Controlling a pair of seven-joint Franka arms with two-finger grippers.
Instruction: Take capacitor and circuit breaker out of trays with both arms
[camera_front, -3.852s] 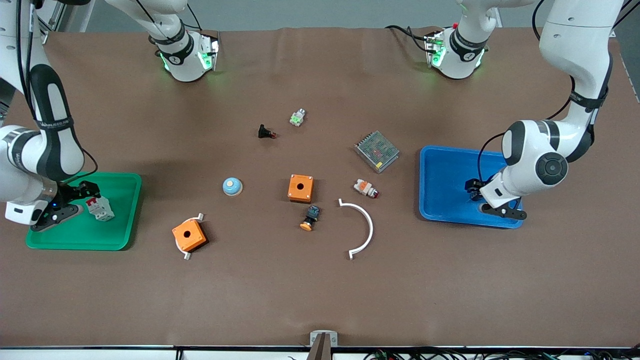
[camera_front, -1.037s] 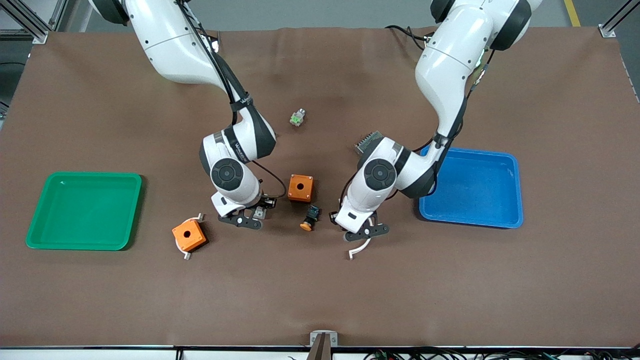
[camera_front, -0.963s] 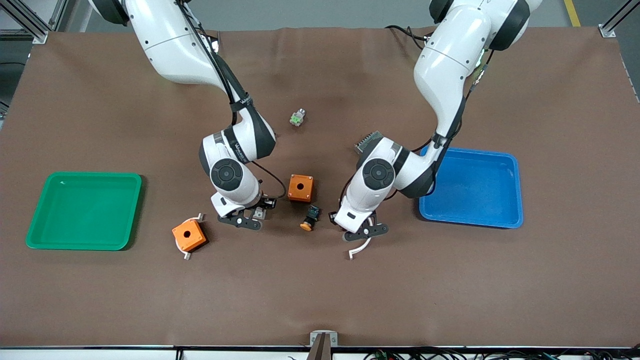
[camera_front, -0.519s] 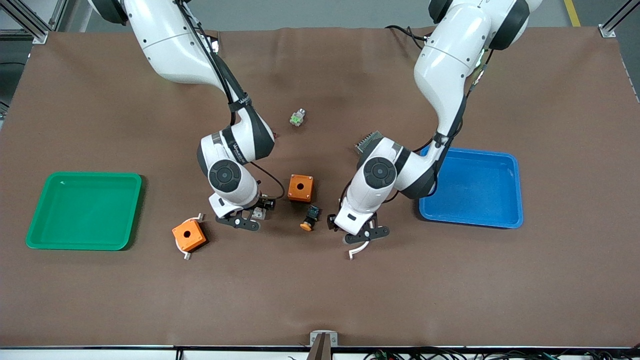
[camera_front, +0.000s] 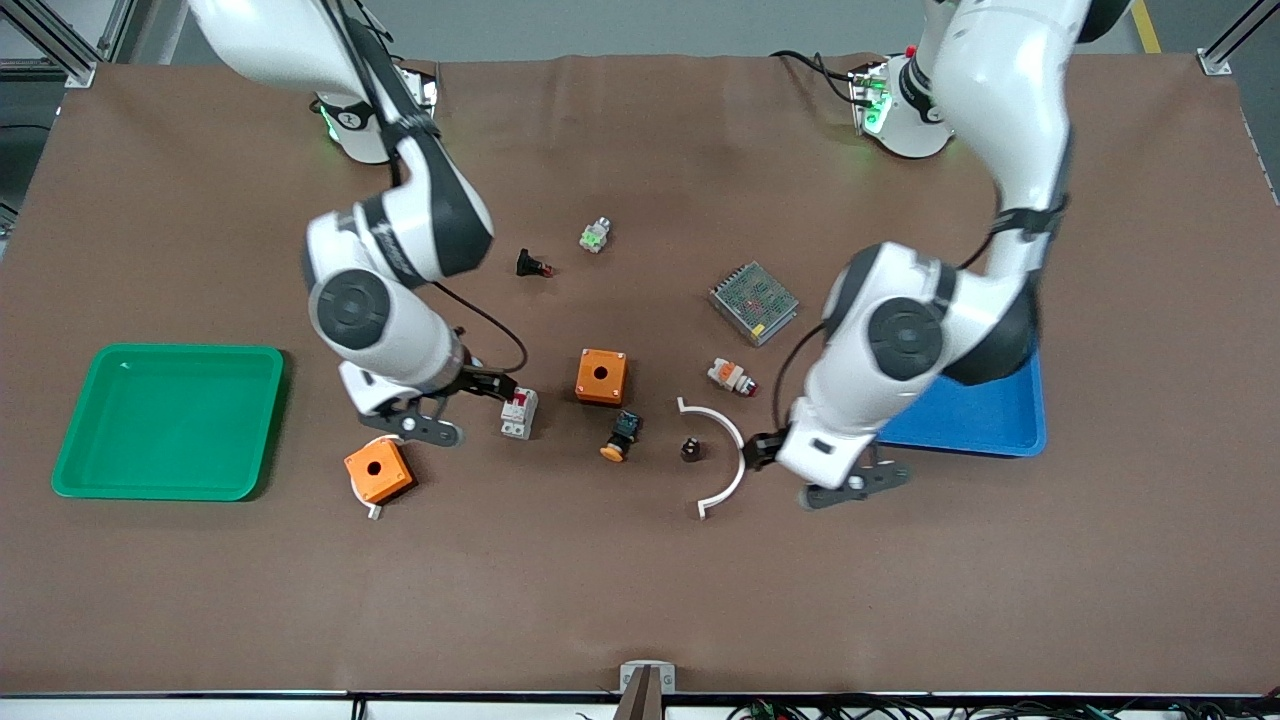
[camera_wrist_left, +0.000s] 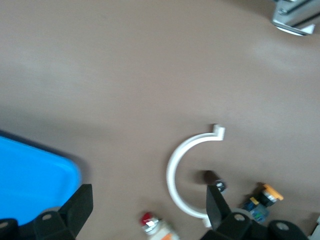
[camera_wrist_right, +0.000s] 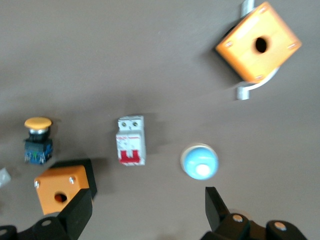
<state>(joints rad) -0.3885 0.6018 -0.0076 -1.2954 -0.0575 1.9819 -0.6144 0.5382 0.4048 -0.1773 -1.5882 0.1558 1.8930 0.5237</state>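
Observation:
The breaker, white with a red band, lies on the brown table beside the middle orange box; it also shows in the right wrist view. The capacitor stands inside the white arc; it also shows in the left wrist view. My right gripper is open and empty, over the table beside the breaker, and shows in its wrist view. My left gripper is open and empty, over the table beside the arc, and shows in its wrist view.
A green tray sits at the right arm's end. A blue tray lies partly under the left arm. Also here: an orange box on a bracket, an orange-capped button, a white-and-orange part, a grey power supply, a black button and a blue dome.
Both grippers have opened and risen. The breaker and the capacitor now lie free on the table. The right arm has drawn toward the green tray, the left arm toward the blue tray.

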